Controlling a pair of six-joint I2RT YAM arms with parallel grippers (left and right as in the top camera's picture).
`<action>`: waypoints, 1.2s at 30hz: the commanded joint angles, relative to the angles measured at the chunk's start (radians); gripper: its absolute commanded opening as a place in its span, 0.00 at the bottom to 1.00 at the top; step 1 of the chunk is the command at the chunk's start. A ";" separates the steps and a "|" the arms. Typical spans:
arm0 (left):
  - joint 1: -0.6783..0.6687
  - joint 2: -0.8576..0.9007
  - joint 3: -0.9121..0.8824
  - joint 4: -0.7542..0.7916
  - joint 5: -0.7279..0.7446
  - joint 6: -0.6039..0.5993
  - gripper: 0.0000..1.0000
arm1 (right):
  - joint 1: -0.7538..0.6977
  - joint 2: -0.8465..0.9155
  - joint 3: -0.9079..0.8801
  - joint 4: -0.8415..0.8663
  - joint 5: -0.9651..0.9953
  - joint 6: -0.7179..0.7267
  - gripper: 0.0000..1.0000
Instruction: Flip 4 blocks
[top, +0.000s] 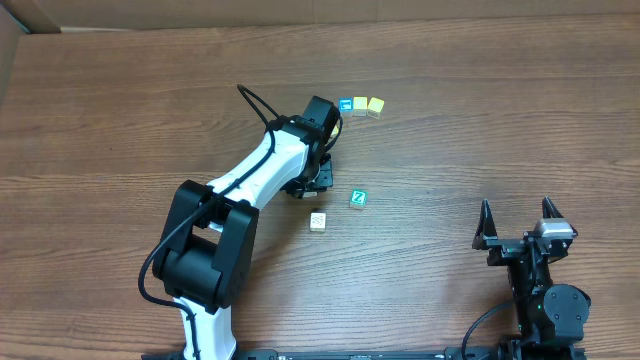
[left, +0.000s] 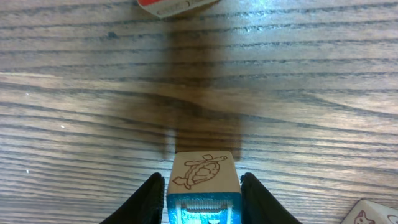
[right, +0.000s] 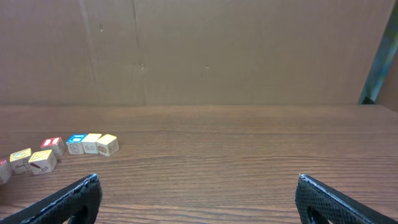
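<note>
The jaws of the left gripper (left: 203, 186) pinch the turtle block (left: 202, 169), likely light and hard, by its flat sides; the right gripper (right: 198, 183) stands spread.

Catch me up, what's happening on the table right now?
The left gripper is closed on a small block with a turtle drawing, pinched from both sides. The teal Z block and the pale patterned block lie loose on the table beside it. The right gripper sits wide open and empty, away from every block.
</note>
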 joint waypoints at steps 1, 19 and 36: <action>0.007 -0.032 0.015 0.007 -0.020 0.027 0.34 | 0.005 -0.007 -0.010 0.006 -0.002 -0.003 1.00; 0.007 -0.067 0.027 -0.040 -0.013 0.051 0.16 | 0.005 -0.007 -0.010 0.006 -0.002 -0.003 1.00; 0.004 -0.212 0.023 -0.321 -0.011 0.040 0.15 | 0.005 -0.007 -0.010 0.006 -0.002 -0.003 1.00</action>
